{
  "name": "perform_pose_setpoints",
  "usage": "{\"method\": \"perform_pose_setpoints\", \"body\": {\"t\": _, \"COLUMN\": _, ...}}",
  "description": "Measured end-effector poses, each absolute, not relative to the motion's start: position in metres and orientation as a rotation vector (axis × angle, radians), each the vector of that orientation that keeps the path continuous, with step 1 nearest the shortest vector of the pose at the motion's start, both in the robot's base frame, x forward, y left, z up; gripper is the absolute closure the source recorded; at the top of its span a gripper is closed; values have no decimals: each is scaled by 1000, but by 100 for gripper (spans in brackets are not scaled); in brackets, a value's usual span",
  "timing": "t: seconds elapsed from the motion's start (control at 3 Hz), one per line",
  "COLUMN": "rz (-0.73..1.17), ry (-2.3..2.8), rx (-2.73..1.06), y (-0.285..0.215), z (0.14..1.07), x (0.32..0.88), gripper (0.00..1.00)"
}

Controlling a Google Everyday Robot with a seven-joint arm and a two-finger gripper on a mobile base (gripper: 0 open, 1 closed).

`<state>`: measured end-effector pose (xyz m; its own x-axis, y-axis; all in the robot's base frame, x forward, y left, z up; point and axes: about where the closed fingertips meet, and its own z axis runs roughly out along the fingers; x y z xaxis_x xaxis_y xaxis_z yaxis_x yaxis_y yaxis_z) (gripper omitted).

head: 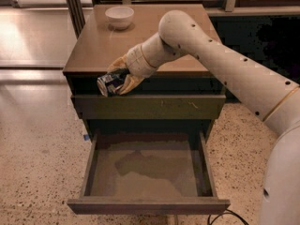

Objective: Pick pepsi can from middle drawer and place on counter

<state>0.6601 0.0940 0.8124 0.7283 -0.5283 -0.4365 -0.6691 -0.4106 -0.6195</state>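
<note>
My gripper (114, 82) is shut on the pepsi can (108, 84), a small dark-blue can with white marks, held tilted on its side. It hangs in front of the cabinet's upper edge, just below the front rim of the counter (140, 36), near its left corner. The middle drawer (147, 172) is pulled wide open below, and its lighter grey-brown floor holds nothing. My white arm reaches in from the right across the counter's front.
A white bowl (119, 17) stands at the back left of the counter. A closed drawer front with pale scratches (187, 106) sits above the open drawer. Speckled floor lies all around the cabinet, and a dark cable lies at the bottom right.
</note>
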Motion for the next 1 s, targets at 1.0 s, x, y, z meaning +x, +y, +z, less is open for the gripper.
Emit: {"method": "perform_pose_setpoints", "body": {"t": 1.0, "rz": 177, "ry": 717, "rx": -2093, "y": 105, "z": 896, "x": 706, "gripper": 100}}
